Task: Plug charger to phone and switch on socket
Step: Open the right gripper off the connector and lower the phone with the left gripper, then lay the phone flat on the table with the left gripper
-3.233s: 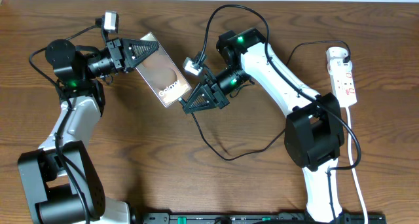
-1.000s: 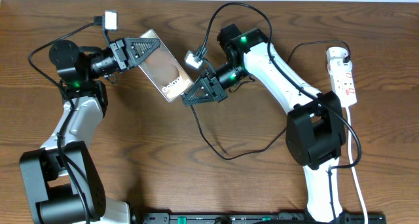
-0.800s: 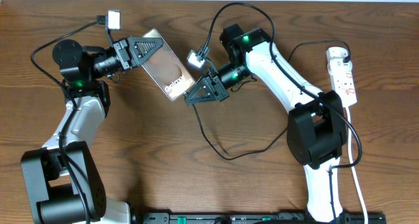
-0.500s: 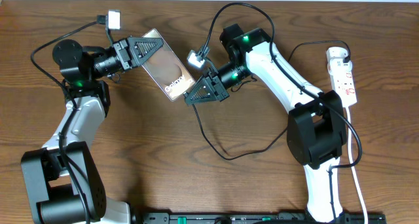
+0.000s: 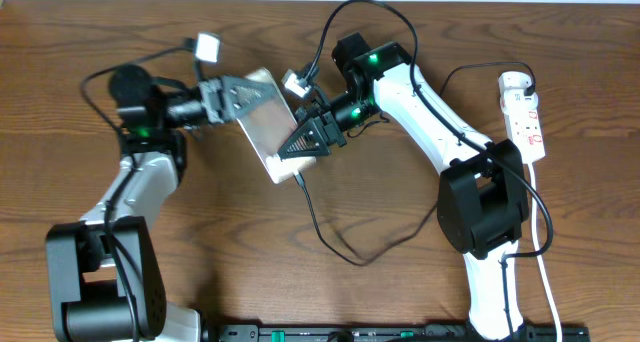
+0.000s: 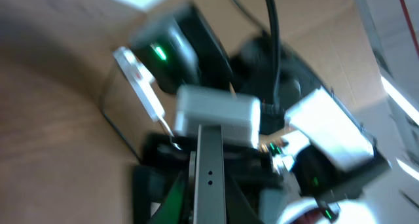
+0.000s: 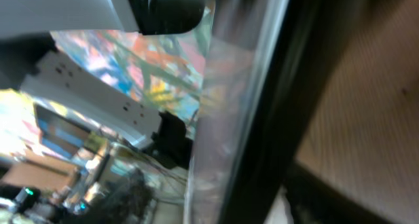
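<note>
The right pincer (image 5: pixel 290 154) is letting go of the plug end of the charger (image 5: pixel 318 227), though the tip itself is hidden. It sits at the lower end of the phone (image 5: pixel 268 132), which lies toward its 11 o'clock. The left pincer (image 5: pixel 255 92) clamps the phone's far end and holds it tilted off the table (image 5: pixel 200 232). The cable trails off toward 6 o'clock. I'd say the plug is already in the port while the left grip stays firm. The socket (image 5: pixel 527 122) lies well apart at 3 o'clock, untouched.
</note>
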### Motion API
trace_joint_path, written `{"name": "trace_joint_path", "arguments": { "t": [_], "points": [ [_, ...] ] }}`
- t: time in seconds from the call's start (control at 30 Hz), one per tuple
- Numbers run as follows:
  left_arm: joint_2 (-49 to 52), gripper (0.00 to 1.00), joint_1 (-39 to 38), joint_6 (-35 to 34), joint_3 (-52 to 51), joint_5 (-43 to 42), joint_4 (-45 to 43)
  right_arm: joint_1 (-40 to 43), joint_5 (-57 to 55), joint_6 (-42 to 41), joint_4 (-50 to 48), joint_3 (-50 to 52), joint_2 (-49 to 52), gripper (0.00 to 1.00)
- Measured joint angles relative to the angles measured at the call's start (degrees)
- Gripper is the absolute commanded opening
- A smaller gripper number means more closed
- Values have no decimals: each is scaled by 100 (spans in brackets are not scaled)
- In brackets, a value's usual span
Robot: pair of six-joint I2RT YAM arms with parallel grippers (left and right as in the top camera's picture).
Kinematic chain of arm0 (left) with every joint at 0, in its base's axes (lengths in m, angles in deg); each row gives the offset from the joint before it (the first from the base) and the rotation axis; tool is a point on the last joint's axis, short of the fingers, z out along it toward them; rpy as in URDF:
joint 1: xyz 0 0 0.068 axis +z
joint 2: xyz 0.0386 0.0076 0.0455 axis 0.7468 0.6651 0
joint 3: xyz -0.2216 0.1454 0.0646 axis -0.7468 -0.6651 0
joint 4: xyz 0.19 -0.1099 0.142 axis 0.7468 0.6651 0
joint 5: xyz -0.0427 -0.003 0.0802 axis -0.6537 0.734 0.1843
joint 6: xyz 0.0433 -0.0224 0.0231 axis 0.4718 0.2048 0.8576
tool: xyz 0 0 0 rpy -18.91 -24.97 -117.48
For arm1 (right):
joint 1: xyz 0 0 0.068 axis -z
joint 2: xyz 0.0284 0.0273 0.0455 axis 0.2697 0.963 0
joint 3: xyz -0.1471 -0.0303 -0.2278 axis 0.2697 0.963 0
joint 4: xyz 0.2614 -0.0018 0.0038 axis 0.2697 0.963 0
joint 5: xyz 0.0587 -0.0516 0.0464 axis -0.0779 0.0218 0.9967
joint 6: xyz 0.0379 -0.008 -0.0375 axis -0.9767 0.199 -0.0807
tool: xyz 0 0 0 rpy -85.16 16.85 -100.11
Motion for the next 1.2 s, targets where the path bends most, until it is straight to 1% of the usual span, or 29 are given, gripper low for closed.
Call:
{"name": "trace_joint_path", "arguments": {
  "t": [0.03,0.3,0.53,0.73,0.9,1.03,1.2],
  "points": [
    [0,7,-52,2,-9,-74,2,0,31,-39,7,0,0,99],
    [0,7,195,0,-9,-199,-17,0,129,-13,2,0,0,99],
    [0,7,695,0,-9,-201,-15,0,109,-13,2,0,0,99],
    [0,7,1222,2,-31,-199,227,0,31,-13,0,0,0,99],
    [0,7,1569,131,-396,-197,229,0,-269,-74,-2,0,0,99],
    [0,7,1823,334,-1054,-186,234,0,-752,-389,-160,-2,0,99],
    [0,7,2175,501,-1996,0,262,2,-2081,-1698,-632,-7,0,99]
  ]
}}
